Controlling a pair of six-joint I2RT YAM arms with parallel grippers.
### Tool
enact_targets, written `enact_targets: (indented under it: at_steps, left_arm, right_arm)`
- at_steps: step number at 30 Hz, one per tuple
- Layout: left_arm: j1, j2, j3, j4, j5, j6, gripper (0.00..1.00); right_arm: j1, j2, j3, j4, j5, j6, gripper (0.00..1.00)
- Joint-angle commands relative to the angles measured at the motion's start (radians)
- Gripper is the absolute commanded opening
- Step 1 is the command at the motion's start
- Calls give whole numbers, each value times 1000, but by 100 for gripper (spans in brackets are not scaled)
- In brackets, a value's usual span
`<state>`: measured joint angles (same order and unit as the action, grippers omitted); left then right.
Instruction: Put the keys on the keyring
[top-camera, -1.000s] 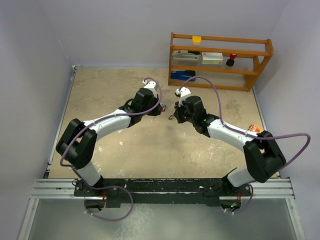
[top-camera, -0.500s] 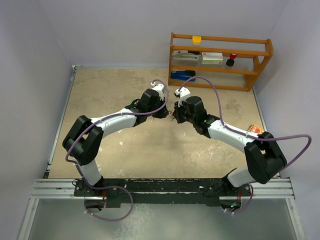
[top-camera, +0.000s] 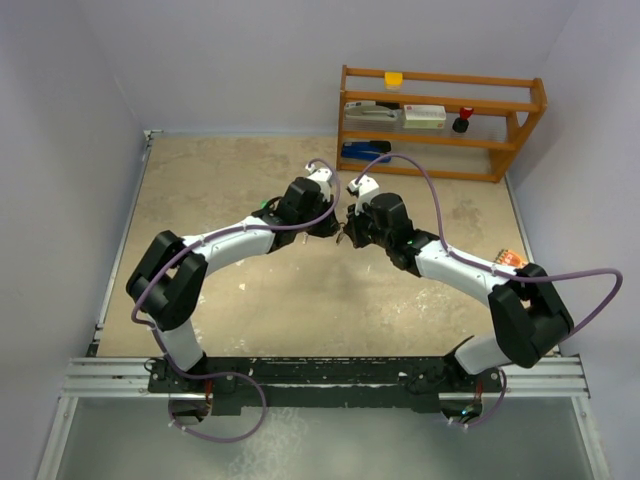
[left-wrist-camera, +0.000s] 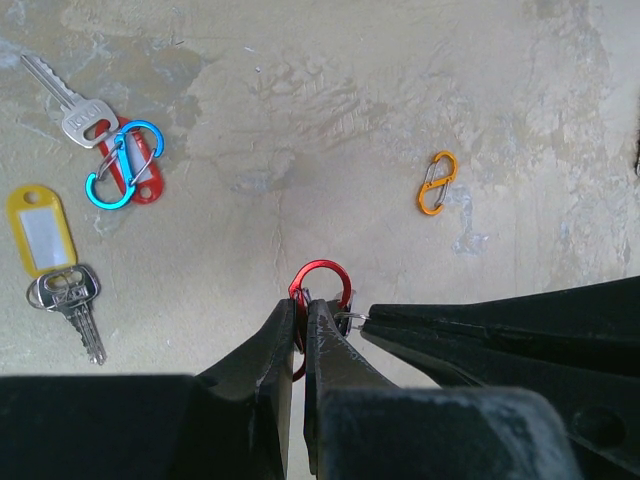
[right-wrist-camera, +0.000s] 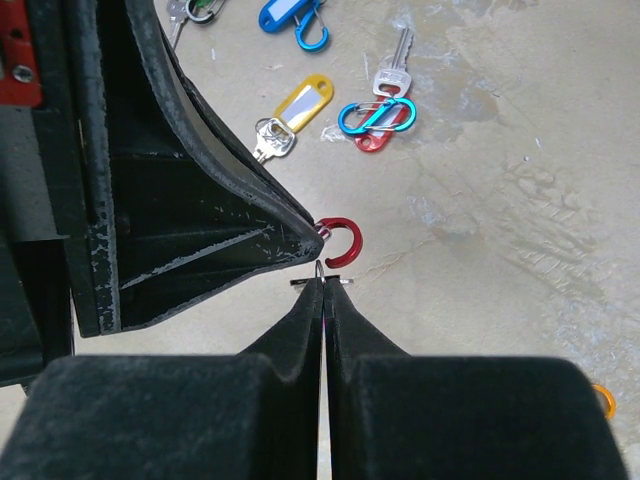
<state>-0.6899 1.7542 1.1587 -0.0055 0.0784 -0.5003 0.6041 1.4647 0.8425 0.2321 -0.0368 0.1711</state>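
Beige, scuffed table (top-camera: 220, 180) fills the space between pale walls, and both arms meet above its middle. The left gripper (left-wrist-camera: 303, 308) is pinched tight on a red clip (left-wrist-camera: 320, 264), which pokes out just past its fingertips. Touching it from the right, the right gripper (right-wrist-camera: 322, 290) is closed flat on a small wire ring (left-wrist-camera: 345, 321), so ring and clip sit side by side, lifted off the surface.

The keys (left-wrist-camera: 85, 122) lie flat on the table, well apart from both pairs of jaws. In the left wrist's view they sit to the left: one on a blue clip (left-wrist-camera: 140, 125) with a red tag, another with a yellow tag (left-wrist-camera: 40, 225). An orange clip (left-wrist-camera: 437, 183) lies alone on the other side.

Nothing lies directly under the jaws. A wooden shelf (top-camera: 480, 80) stands far right against the wall.
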Motion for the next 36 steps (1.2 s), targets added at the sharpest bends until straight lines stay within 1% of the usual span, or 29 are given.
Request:
enact_targets:
  at_steps: [1, 12, 36]
  left_arm:
    - [-8, 8, 45, 16, 15, 26, 0]
    - [-9, -2, 42, 3, 24, 41, 0]
    - [-10, -36, 32, 10, 38, 42, 0]
  right_arm:
    - [6, -24, -3, 43, -11, -16, 0]
    - [6, -18, -3, 38, 12, -21, 0]
    - [6, 4, -1, 34, 8, -24, 0]
